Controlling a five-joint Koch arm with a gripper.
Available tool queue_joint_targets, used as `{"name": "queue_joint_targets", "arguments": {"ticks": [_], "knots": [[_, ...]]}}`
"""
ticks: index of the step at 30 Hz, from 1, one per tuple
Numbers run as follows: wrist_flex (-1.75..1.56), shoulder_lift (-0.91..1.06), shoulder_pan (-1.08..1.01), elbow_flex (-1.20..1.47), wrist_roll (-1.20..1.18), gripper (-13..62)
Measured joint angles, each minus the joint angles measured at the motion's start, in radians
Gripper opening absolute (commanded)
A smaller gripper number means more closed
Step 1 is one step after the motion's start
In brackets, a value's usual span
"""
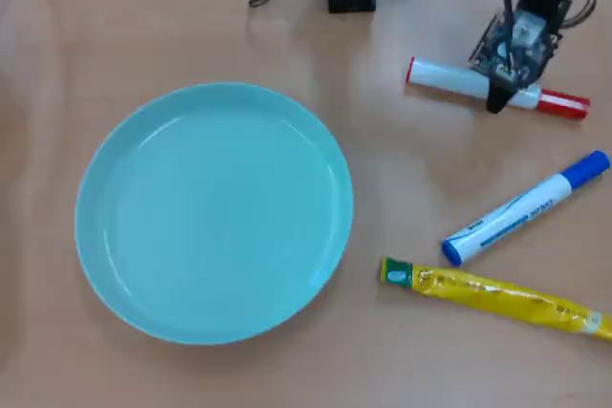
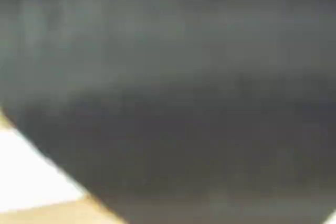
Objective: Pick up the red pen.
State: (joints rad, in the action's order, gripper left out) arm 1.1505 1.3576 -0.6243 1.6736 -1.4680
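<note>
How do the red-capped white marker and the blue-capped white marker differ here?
The red-capped white marker lies nearly level in the overhead view, under the gripper; the blue-capped white marker lies diagonally, untouched. The blue one carries blue print; the red one's barrel looks plain. Both rest on the table.

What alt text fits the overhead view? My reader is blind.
The gripper sits over the middle of the red pen at the table's upper right. A blue pen and a yellow tube lie below it, and an empty turquoise plate sits to the left.
</note>
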Motion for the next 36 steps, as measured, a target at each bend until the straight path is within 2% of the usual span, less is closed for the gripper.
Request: {"name": "queue_joint_targets", "arguments": {"ticks": [8,10,13,17,20,21,26,36], "knots": [[-0.002,-0.069,-0.04,0.006,0.107,47.1],[-0.003,-0.072,-0.041,0.005,0.11,43.8],[-0.021,-0.075,-0.041,0.006,0.12,31.1],[-0.112,-0.074,-0.048,0.087,0.135,8.9],[-0.265,-0.074,-0.052,0.172,0.175,-6.2],[-0.333,-0.074,-0.054,0.202,0.183,-9.1],[-0.525,-0.046,-0.071,0.302,0.183,-6.8],[-0.543,-0.011,-0.081,0.322,0.183,-6.7]]}}
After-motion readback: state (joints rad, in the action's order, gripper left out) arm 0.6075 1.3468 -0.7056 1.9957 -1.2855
